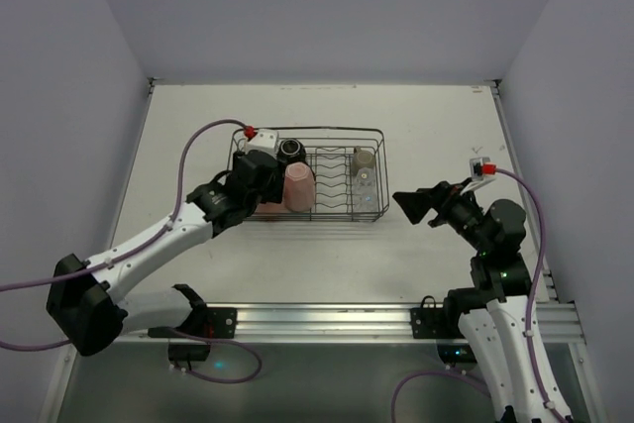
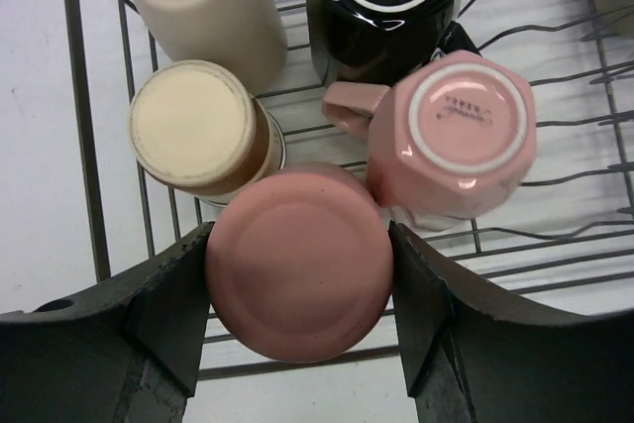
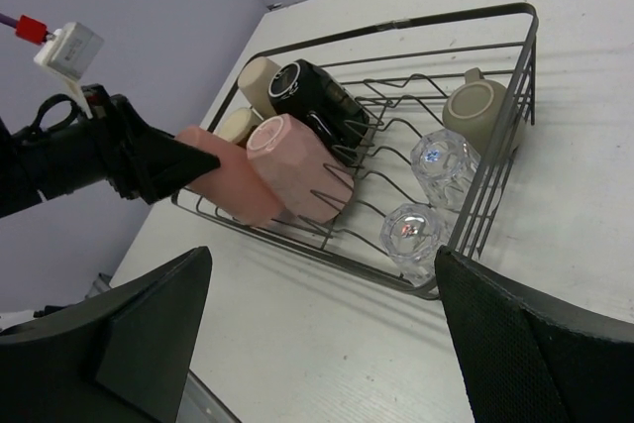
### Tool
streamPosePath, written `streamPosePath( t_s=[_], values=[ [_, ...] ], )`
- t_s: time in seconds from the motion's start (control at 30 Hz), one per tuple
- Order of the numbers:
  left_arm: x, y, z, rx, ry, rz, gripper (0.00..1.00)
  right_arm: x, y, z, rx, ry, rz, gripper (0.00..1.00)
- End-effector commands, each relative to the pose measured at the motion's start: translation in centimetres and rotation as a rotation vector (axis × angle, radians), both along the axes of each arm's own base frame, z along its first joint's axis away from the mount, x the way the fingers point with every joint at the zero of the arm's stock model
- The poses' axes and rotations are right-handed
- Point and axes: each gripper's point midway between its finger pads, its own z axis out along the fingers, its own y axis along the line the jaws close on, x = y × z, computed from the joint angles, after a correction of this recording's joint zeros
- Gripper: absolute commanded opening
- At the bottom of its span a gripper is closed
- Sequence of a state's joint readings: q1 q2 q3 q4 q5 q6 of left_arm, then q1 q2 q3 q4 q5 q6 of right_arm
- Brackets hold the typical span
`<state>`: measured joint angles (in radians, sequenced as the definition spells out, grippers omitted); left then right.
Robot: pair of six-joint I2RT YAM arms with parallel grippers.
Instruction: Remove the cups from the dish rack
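I log left tool (image 2: pixel 299 250) clamped on coral-pink tumbler (image 2: pixel 297 279), one finger each side, at left end of dish rack (image 1: pixel 368 132). Pale pink mug (image 2: pixel 461 136) touches tumbler; black mug (image 2: pixel 386 7) and tan cup (image 2: pixel 193 126) just behind. Right tool (image 1: pixel 412 207) spread wide, holding nothing, above bench (image 1: pixel 297 260) right of rack.

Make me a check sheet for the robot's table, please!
Surface: white table, dish rack on it.
Job's things: rack holds coral tumbler, pale pink mug, black mug, tan cup, cream cup, olive mug, clear glasses.
Clutter: nothing seen.
Tools: left tool shut on coral tumbler; right tool open, beside the rack.
Cables: purple cable on each arm.
Surroundings: plain grey walls.
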<state>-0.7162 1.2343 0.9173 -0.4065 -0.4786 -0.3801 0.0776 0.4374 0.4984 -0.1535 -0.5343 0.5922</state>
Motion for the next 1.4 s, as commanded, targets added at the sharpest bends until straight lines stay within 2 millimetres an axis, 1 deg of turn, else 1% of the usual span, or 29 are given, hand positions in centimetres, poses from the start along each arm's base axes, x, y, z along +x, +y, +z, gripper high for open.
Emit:
streamPosePath(
  t_s=[0.0, 0.03, 0.1, 0.2, 0.27, 0.33, 0.4, 0.43, 0.47, 0.5, 0.53, 0.57, 0.6, 0.63, 0.67, 0.83, 0.87, 0.9, 0.93, 0.97, 1.03, 1.07, 1.13, 1.17, 1.2, 1.23, 1.3, 1.33, 1.37],
  values=[
    [-0.6, 0.4, 5.6, -0.116, -0.122, 0.006, 0.19, -0.2, 0.7, 1.7, 0.039, -0.036, 0.042, 0.96],
    [-1.0, 0.6, 7.5, -0.150, -0.156, 0.002, 0.17, -0.2, 0.9, 1.9, 0.051, -0.031, 0.048, 0.97],
    [-1.9, 1.1, 9.0, -0.175, -0.172, -0.011, 0.15, -0.3, 1.2, 2.4, 0.064, -0.042, 0.063, 0.97],
    [-3.3, 1.6, 12.9, -0.256, -0.234, -0.033, 0.12, -0.5, 2.1, 3.1, 0.094, -0.047, 0.107, 0.98],
    [-4.3, 1.2, 15.8, -0.350, -0.291, -0.083, 0.11, -0.6, 2.9, 3.7, 0.121, -0.055, 0.141, 0.98],
    [-5.1, 0.7, 17.7, -0.429, -0.328, -0.124, 0.11, -1.0, 3.9, 4.2, 0.145, -0.053, 0.179, 0.98],
    [-5.7, -0.9, 19.7, -0.528, -0.363, -0.203, 0.11, -1.1, 4.6, 4.9, 0.163, -0.067, 0.204, 0.98],
    [-6.1, -1.6, 19.9, -0.562, -0.372, -0.238, 0.10, -1.6, 5.4, 5.0, 0.187, -0.055, 0.239, 0.98],
    [-6.6, -3.2, 21.7, -0.643, -0.413, -0.326, 0.10, -1.8, 5.8, 6.0, 0.208, -0.092, 0.263, 0.98],
    [-7.0, -4.2, 22.3, -0.701, -0.416, -0.367, 0.10, -2.0, 6.2, 6.3, 0.226, -0.095, 0.288, 0.98],
    [-7.1, -5.1, 21.8, -0.731, -0.401, -0.400, 0.09, -2.4, 6.8, 6.4, 0.260, -0.077, 0.315, 0.98],
    [-7.8, -6.5, 23.2, -0.797, -0.426, -0.484, 0.08, -2.7, 7.1, 7.4, 0.282, -0.119, 0.338, 0.98],
    [-8.1, -7.3, 23.8, -0.851, -0.426, -0.519, 0.07, -2.8, 7.3, 7.6, 0.295, -0.124, 0.350, 0.98],
    [-8.1, -8.1, 23.4, -0.876, -0.412, -0.543, 0.06, -2.9, 7.7, 7.8, 0.311, -0.113, 0.365, 0.98],
    [-8.8, -8.8, 24.6, -0.925, -0.438, -0.607, 0.06, -3.0, 7.8, 8.3, 0.321, -0.138, 0.376, 0.98],
    [-9.3, -11.2, 24.3, -1.031, -0.384, -0.704, 0.05, -3.3, 9.3, 9.4, 0.360, -0.143, 0.437, 0.98],
    [-9.7, -11.4, 24.7, -1.052, -0.394, -0.735, 0.05, -3.3, 9.4, 9.8, 0.366, -0.155, 0.443, 0.98],
    [-9.8, -11.6, 24.7, -1.074, -0.381, -0.740, 0.05, -3.3, 9.5, 10.0, 0.372, -0.160, 0.453, 0.95],
    [-9.7, -12.0, 23.8, -1.082, -0.357, -0.741, 0.05, -3.4, 9.7, 10.4, 0.383, -0.162, 0.463, 0.93],
    [-10.1, -12.2, 24.2, -1.102, -0.366, -0.773, 0.05, -3.2, 9.9, 10.6, 0.391, -0.166, 0.469, 0.92],
    [-10.2, -12.6, 23.2, -1.124, -0.328, -0.778, 0.05, -3.1, 10.2, 11.4, 0.421, -0.163, 0.476, 0.84],
    [-10.2, -12.7, 23.4, -1.139, -0.339, -0.788, 0.05, -2.7, 10.5, 11.5, 0.433, -0.160, 0.483, 0.82],
    [-10.0, -12.9, 22.7, -1.134, -0.327, -0.783, 0.08, -2.8, 10.9, 12.3, 0.472, -0.153, 0.510, 0.67],
    [-9.8, -13.0, 22.3, -1.125, -0.318, -0.774, 0.11, -2.9, 10.9, 13.1, 0.490, -0.188, 0.521, 0.57],
    [-9.5, -13.1, 21.8, -1.099, -0.316, -0.771, 0.19, -2.1, 10.9, 13.1, 0.505, -0.178, 0.495, 0.44],
    [-9.3, -13.2, 21.6, -1.077, -0.315, -0.772, 0.55, -1.8, 10.8, 13.5, 0.514, -0.184, 0.478, 0.15],
    [-8.3, -13.0, 19.6, -0.969, -0.292, -0.724, 0.88, -0.6, 10.8, 12.7, 0.474, -0.141, 0.420, 0.00],
    [-8.1, -12.4, 20.0, -0.936, -0.311, -0.699, 0.94, 0.6, 10.3, 13.7, 0.418, -0.197, 0.353, 0.00],
    [-7.0, -11.3, 18.4, -0.874, -0.291, -0.607, 0.97, 1.8, 10.1, 11.5, 0.351, -0.105, 0.292, 0.00]
  ],
)
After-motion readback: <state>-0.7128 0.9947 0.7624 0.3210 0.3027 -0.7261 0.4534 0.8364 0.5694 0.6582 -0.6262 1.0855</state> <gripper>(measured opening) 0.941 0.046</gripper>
